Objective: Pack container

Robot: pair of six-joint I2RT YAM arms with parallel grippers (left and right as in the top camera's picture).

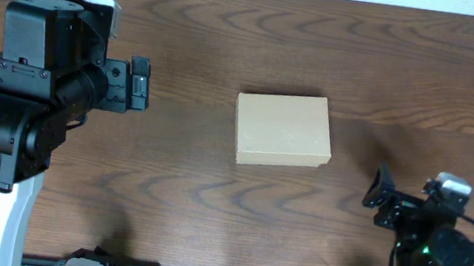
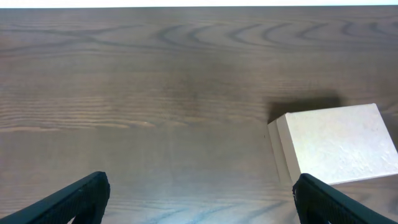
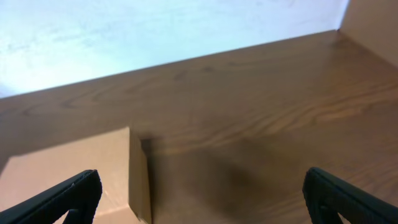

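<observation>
One container [image 1: 283, 130] between left claw [image 1: 141, 84], right claw [image 1: 377, 195].

A closed cardboard container [image 1: 283, 130] stands as the one obstacle near the middle of the wooden table [image 1: 230, 34], bare wood open along all four sides, the wide-open left gripper [image 1: 141, 84] and right gripper [image 1: 378, 198] well apart from it.

Closed container [image 1: 283, 130] on table [image 1: 231, 25] (lid down), between left end effector [image 1: 140, 83] and right end effector [image 1: 380, 196].
</observation>
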